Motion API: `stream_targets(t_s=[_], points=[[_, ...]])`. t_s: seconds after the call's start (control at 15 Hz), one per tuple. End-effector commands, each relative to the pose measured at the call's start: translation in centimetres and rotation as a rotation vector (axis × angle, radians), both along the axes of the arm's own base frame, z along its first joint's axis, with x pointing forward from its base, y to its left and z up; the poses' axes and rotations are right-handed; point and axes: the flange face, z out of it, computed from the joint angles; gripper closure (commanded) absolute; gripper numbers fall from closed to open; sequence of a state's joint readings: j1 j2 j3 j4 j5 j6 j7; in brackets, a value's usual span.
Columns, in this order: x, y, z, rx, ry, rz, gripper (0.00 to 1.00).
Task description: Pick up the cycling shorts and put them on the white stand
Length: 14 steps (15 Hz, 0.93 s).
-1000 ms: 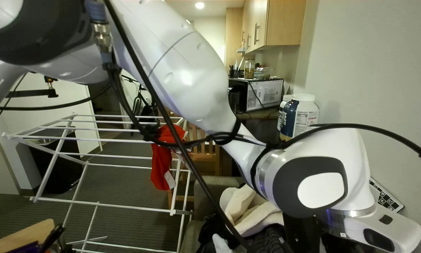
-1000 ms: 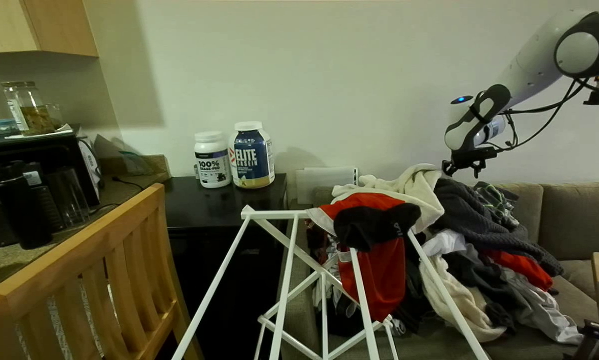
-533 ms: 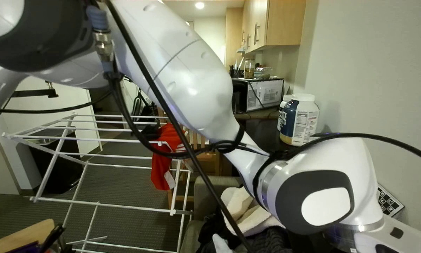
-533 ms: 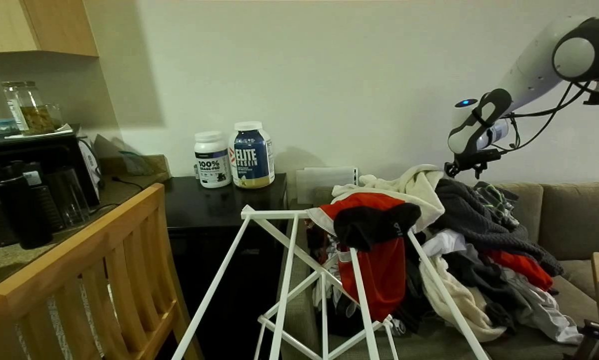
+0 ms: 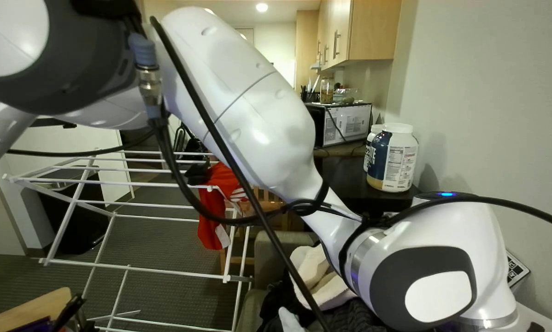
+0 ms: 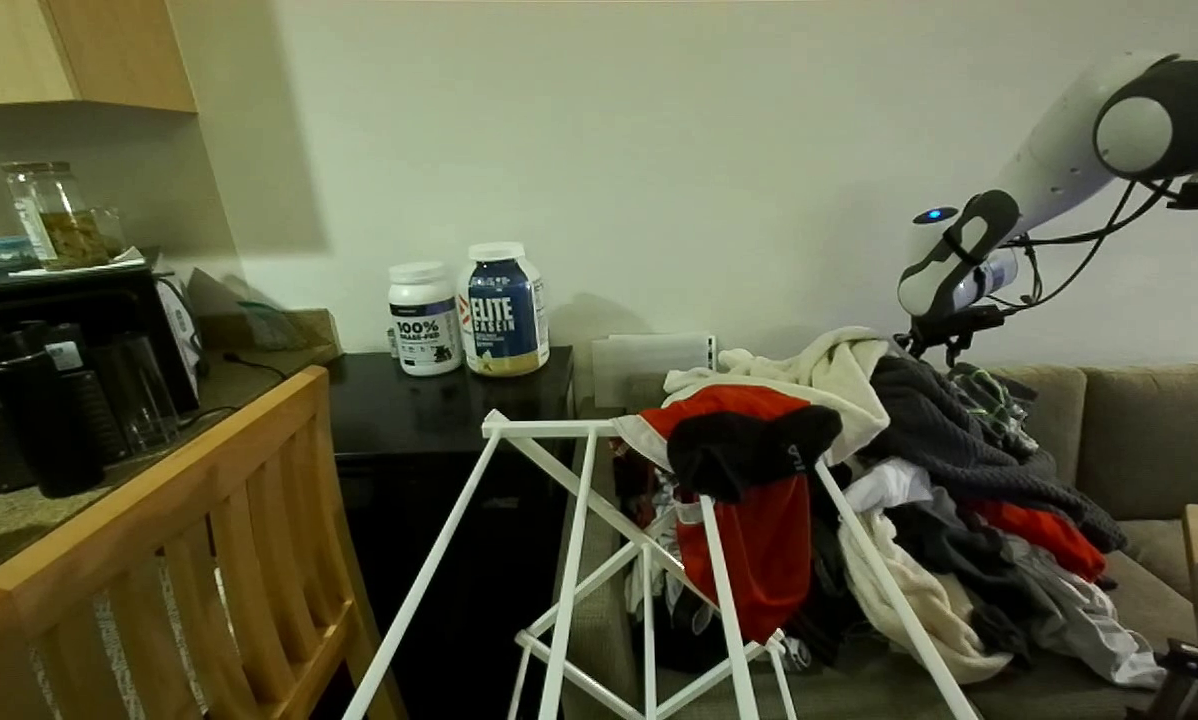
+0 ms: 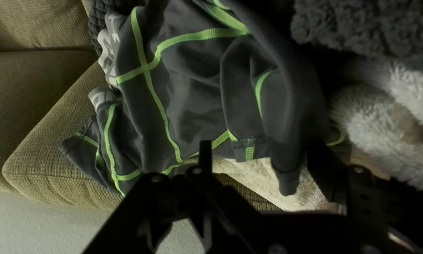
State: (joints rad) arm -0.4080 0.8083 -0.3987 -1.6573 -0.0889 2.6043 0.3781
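Probably the shorts are light, soft and floppy, so I'd pinch a big fold near the hem; my gripper is spread apart, holding nothing.

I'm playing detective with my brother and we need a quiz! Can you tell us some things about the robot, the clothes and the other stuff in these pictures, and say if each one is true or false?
1. A red garment hangs on the white drying rack. True.
2. The hand has its fingers apart. True.
3. The hand is right above the white drying rack. False: it is by the heap of clothes on the sofa.
4. The wrist view shows a garment with pink lines. False: the gray garment there has bright green lines.
5. A tub with a blue label stands on a black surface. True.
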Motion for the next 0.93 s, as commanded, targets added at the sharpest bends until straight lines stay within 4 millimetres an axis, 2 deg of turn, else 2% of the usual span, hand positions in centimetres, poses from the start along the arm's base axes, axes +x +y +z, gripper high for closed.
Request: stream_targets(t_s=[0.0, 0.4, 0.67, 0.87], points=[[0.2, -0.1, -0.3, 0.013, -0.038, 0.027, 0.59], [0.7, 0.9, -0.2, 0.035, -0.070, 0.011, 0.98], [0.9, 1.2, -0.1, 0.025, -0.069, 0.009, 1.00], [1.5, 1.8, 2.2, 0.002, -0.073, 0.012, 0.99]])
